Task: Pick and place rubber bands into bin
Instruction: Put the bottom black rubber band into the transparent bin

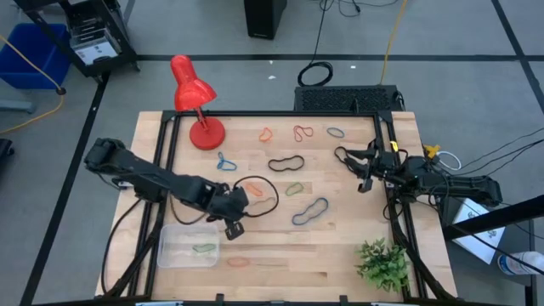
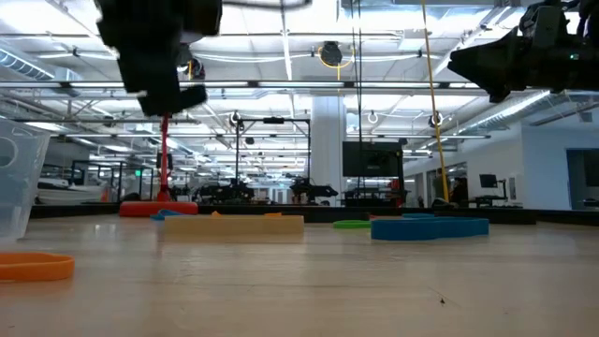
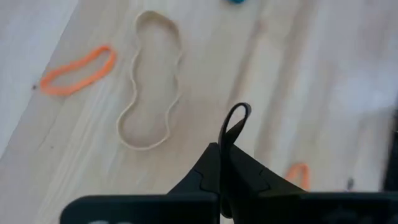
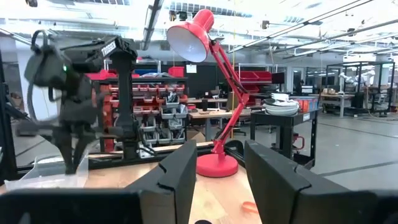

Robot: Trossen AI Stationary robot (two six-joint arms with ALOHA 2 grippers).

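My left gripper [image 1: 234, 224] hangs above the table just beyond the far right corner of the clear bin [image 1: 189, 246], shut on a black rubber band [image 3: 237, 120]. One green band [image 1: 204, 249] lies in the bin. Below the gripper a tan band [image 3: 151, 81] and an orange band [image 3: 78, 70] lie flat on the wood. More bands lie scattered: orange [image 1: 266, 134], red [image 1: 303, 133], black [image 1: 287, 163], blue [image 1: 310, 212]. My right gripper [image 1: 365, 174] waits open at the table's right side, raised, with nothing between its fingers [image 4: 180, 180]. My left gripper pinches the black rubber band between its two shut fingers, which slant downward. A small loop of the band [image 3: 239, 113] sticks out past the fingertips [image 3: 214, 155]. The rest is hidden between the fingers. The band is lifted clear of the table.
A red desk lamp [image 1: 195, 102] stands at the far left of the table. A green plant [image 1: 382, 263] sits at the near right corner. A large black loop [image 1: 270, 194] lies beside the left wrist. A blue crate [image 1: 30, 55] stands on the floor beyond the table.
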